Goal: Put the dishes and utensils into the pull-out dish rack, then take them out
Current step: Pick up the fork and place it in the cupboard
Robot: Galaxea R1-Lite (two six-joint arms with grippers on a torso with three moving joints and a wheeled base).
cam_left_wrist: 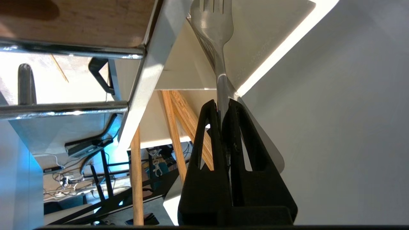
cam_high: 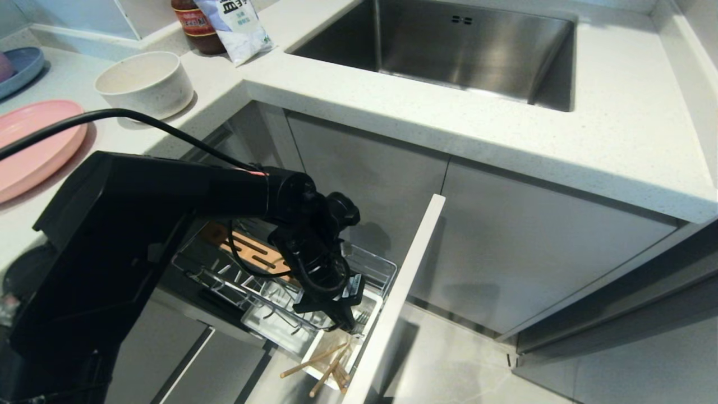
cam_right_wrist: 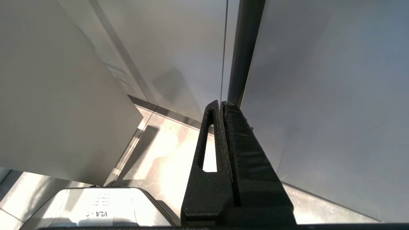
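Note:
My left gripper reaches down into the pull-out dish rack, over its white cutlery box. In the left wrist view the gripper is shut on the handle of a silver fork, whose tines point away into the box. Wooden chopsticks lean in the same box, and in the left wrist view the chopsticks stand beside the fingers. The pink plate and off-white bowl sit on the counter at the left. My right gripper hangs shut and empty by the cabinet fronts.
The rack's tall white front panel stands just right of the cutlery box. A wooden strip lies in the rack behind my wrist. A steel sink, a blue plate, a jar and a bag are on the counter.

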